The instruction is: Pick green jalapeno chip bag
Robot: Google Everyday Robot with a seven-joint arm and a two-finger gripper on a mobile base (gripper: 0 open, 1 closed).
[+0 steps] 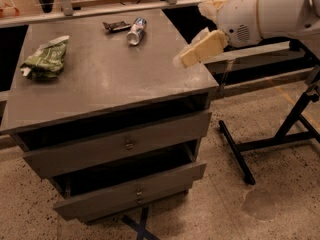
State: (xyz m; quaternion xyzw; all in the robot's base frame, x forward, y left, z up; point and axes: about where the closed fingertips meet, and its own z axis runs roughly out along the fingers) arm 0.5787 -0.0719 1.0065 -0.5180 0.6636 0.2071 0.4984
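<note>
One chip bag [44,59] lies well left of the gripper [199,51], which hovers over the table's [110,84] right edge, prob. staged to reach across; jaws spread.

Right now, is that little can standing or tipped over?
Tipped: the can lies lengthwise on the cabinet top. The pincer hangs over the right edge, apart from it.

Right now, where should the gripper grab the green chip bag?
Probably the green jalapeno chip bag across its crumpled middle, from above: it lies flat near the left edge of the cabinet top, with raised wrinkles offering purchase. The gripper hangs by the right edge.
</note>
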